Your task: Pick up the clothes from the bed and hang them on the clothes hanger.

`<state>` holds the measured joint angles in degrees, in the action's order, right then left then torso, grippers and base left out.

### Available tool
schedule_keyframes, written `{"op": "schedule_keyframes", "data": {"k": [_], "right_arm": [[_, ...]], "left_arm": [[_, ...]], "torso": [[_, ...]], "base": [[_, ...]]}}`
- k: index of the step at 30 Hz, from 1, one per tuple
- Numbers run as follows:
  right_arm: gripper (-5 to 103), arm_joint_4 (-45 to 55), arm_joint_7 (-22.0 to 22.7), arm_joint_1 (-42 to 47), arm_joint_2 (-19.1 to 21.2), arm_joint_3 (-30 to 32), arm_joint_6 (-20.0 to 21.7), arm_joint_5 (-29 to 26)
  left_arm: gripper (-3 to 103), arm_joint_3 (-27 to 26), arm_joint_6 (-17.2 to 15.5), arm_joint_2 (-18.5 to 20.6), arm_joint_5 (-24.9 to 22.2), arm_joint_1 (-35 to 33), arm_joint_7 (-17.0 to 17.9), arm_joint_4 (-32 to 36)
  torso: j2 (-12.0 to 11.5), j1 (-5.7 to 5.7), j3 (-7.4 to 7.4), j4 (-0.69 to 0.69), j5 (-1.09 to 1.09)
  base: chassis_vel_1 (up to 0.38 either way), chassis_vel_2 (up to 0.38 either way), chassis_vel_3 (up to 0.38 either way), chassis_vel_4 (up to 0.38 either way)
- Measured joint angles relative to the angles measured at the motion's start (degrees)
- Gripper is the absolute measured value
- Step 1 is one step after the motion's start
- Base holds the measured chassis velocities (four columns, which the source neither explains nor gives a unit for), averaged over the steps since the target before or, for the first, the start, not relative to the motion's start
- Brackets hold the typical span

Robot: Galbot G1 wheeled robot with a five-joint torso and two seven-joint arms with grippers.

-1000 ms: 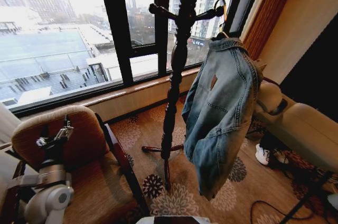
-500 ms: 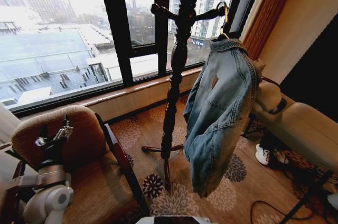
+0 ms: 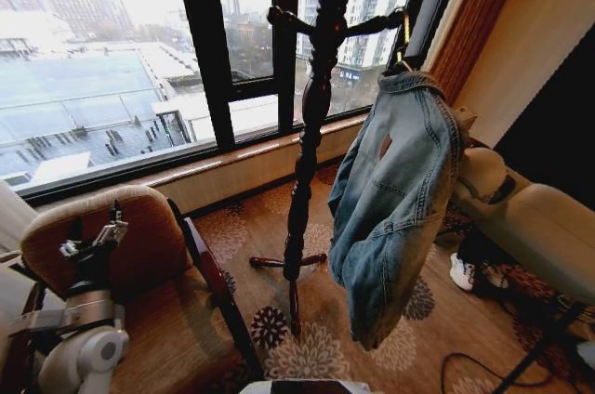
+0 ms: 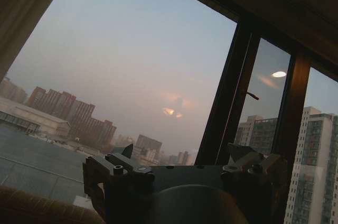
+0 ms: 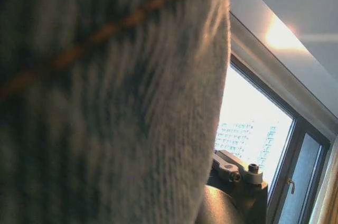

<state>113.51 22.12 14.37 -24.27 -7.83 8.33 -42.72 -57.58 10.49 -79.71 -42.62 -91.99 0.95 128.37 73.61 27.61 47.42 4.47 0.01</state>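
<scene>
**A:** Status? Where's the jacket?

**B:** The jacket [image 3: 390,199] is off the bed. It's on the hanger [image 3: 402,39], and the hook is over a peg of the coat stand [image 3: 311,115]. My right jaws still hold it by the hanger at the collar, with the sleeves down and nothing under it.

**A:** Right jaws?

**B:** My right jaws [image 5: 236,174] are right up against the jacket. In the wrist view the denim sits just beside them. From the head view my right arm reaches in behind the cloth. They're nearly closed, on the hanger at the collar.

**A:** Why that close?

**B:** My read is that the arm is there to steady the load while the hook seats. The jacket hangs a bit tilted off the peg.

**A:** Left?

**B:** My left jaws [image 3: 113,227] are apart and empty, parked low over the chair [image 3: 149,245]. The jacket is well apart from them, past the stand. They're kept out of the way, probably so they don't snag a sleeve.

**A:** Done?

**B:** Near done, I'd judge. The risk is the hook slipping off the peg if cloth drags on my right arm.
</scene>
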Motion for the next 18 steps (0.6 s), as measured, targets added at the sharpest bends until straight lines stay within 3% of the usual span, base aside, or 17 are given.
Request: {"op": "schedule_keyframes", "data": {"k": [18], "right_arm": [[15, 0.4, 0.1, -2.0, 0.6, -1.0, 0.2, -0.7]], "left_arm": [[100, -0.3, 0.3, -0.4, 0.0, -0.5, -0.3, 0.1]], "torso": [[0.0, -0.01, 0.00, -0.01, -0.02]], "base": [[0.000, 0.000, 0.000, 0.000]]}}
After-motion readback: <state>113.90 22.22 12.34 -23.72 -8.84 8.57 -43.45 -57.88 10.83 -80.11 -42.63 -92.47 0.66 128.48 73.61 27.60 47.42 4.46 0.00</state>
